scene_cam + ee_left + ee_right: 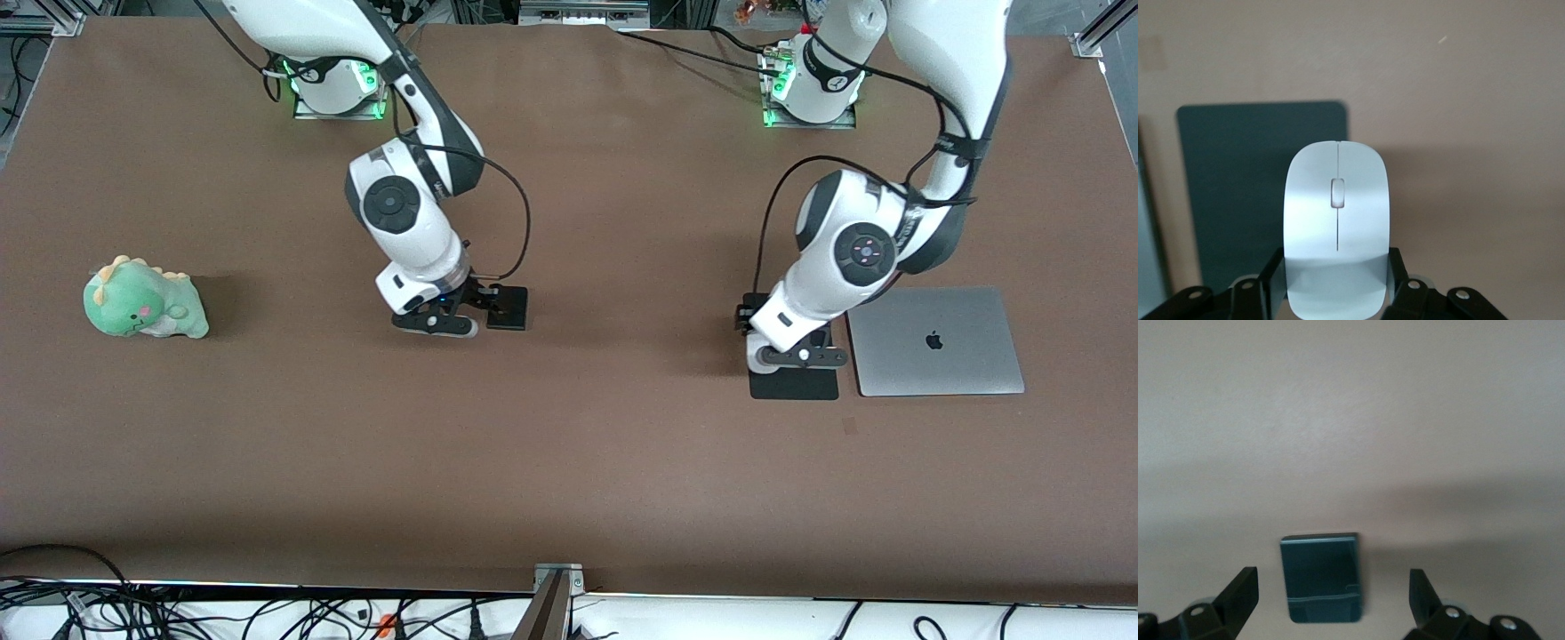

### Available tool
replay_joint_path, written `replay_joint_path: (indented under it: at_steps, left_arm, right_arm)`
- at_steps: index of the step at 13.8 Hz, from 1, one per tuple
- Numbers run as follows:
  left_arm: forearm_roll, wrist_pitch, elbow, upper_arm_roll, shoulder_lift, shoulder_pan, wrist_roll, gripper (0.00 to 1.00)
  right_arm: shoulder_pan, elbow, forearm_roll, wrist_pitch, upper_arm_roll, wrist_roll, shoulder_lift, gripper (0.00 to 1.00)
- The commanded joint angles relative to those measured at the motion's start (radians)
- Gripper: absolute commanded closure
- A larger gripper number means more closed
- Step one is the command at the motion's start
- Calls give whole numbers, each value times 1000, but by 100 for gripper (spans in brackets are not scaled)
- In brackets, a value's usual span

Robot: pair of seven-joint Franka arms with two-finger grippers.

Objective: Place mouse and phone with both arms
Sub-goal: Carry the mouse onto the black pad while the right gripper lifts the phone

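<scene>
My left gripper [1335, 293] clamped on glossy white oval mouse [1336, 227], over flat black mat [1238, 193]. My right gripper [1333, 597] spread wide, empty, above small black rectangular phone [1321, 577].

mouse [1336, 227] white | phone [1321, 577] black | laptop [933, 340] silver

The front camera sat high and looked down at the whole table [569, 462], facing both robots. Each wrist camera looked down from close up. The left one and the front one both saw the black mat [794, 384] [1238, 193].
</scene>
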Motion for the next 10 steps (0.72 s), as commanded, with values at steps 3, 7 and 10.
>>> replay_joint_path:
  at_steps: [3, 7, 10]
  left_arm:
    - [-3, 126, -119, -15, 4, 112, 151, 73]
    - [-7, 169, -122, -15, 72, 124, 128, 71]
    - [-15, 171, -111, -15, 89, 143, 130, 36]
  right_arm:
    - [61, 8, -7, 100, -19, 46, 90, 0]
    - [89, 8, -37, 109, -37, 49, 121, 0]
    - [174, 11, -62, 141, -100, 127, 155, 0]
